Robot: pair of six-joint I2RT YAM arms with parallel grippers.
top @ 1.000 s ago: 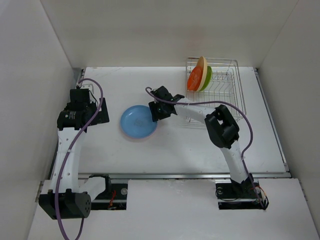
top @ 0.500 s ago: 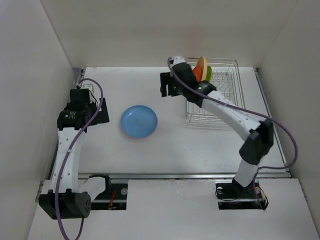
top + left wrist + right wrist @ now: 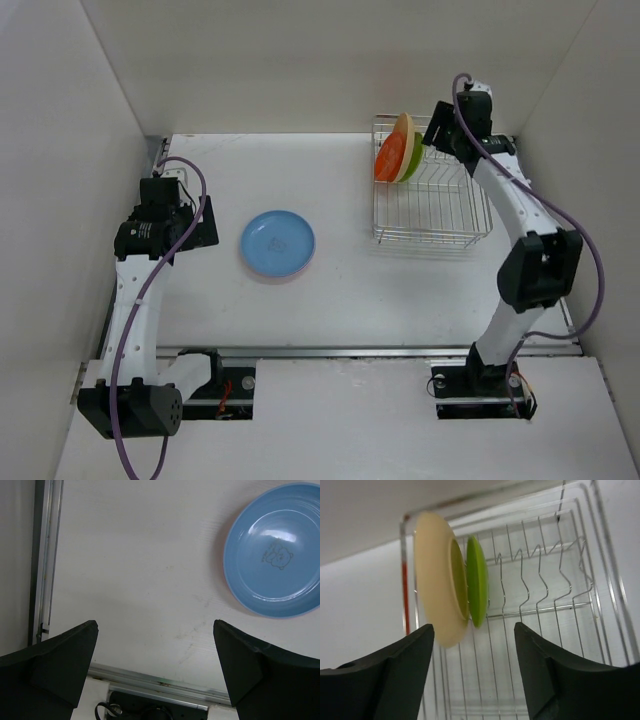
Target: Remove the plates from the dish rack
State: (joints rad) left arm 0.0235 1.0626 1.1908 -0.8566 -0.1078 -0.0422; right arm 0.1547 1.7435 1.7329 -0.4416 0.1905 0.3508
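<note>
Your left gripper (image 3: 155, 626) hangs spread and empty near the blue plate (image 3: 277, 243) on the table (image 3: 400, 290). Farther back, your right gripper (image 3: 474, 626), likewise parted and empty, faces the cream plate (image 3: 432, 580) and green plate (image 3: 477, 587) in the rack (image 3: 430, 243). Pinching both rims together could drop one.

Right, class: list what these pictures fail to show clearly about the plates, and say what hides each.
Left wrist view: the blue plate covers whatever lies beneath; the frame edge cuts off its right side.
Right wrist view: the cream plate almost wholly hides the orange plate.
</note>
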